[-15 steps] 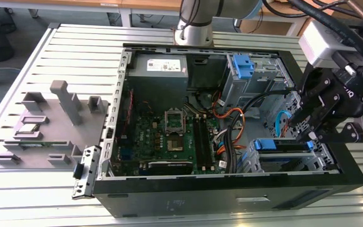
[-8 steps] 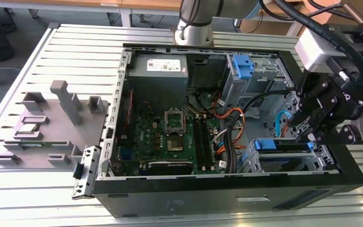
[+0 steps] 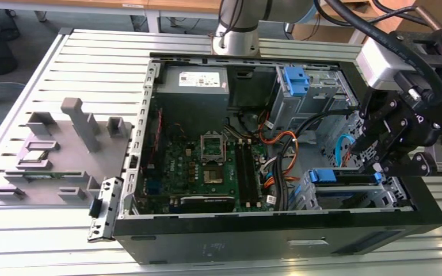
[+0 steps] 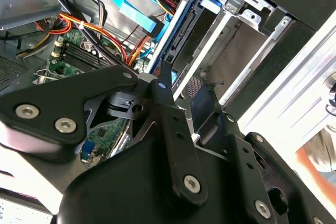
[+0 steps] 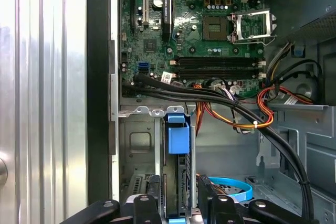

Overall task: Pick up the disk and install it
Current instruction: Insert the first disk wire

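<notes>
While the disk is sitting edge-on in the drive bay, the gripper is straddling it, fingers parted (slim gaps showing either side). Seating it is probably calling for a straight push, clear of the cables.

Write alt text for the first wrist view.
The open gripper hangs just over the disk, which stands on edge in a metal drive bay of an open computer case. Beyond it lie black and orange cables and the green motherboard.
</notes>
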You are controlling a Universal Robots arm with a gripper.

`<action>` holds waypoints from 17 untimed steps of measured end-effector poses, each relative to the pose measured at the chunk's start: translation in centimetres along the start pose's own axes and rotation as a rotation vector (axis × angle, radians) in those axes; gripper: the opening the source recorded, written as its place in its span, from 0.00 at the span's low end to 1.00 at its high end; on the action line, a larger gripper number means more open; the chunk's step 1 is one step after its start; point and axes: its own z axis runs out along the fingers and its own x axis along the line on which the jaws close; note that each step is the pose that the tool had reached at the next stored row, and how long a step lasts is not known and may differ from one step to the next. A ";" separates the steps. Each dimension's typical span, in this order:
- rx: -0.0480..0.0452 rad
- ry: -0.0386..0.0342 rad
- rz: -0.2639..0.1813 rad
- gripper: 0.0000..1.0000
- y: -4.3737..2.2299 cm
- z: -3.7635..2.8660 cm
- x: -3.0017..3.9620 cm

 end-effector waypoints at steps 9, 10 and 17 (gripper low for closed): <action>0.0000 0.0001 0.000 0.42 0.00 0.01 0.00; 0.0000 -0.0001 0.000 0.42 0.00 0.02 -0.01; -0.0001 -0.0009 -0.001 0.42 -0.18 0.07 -0.82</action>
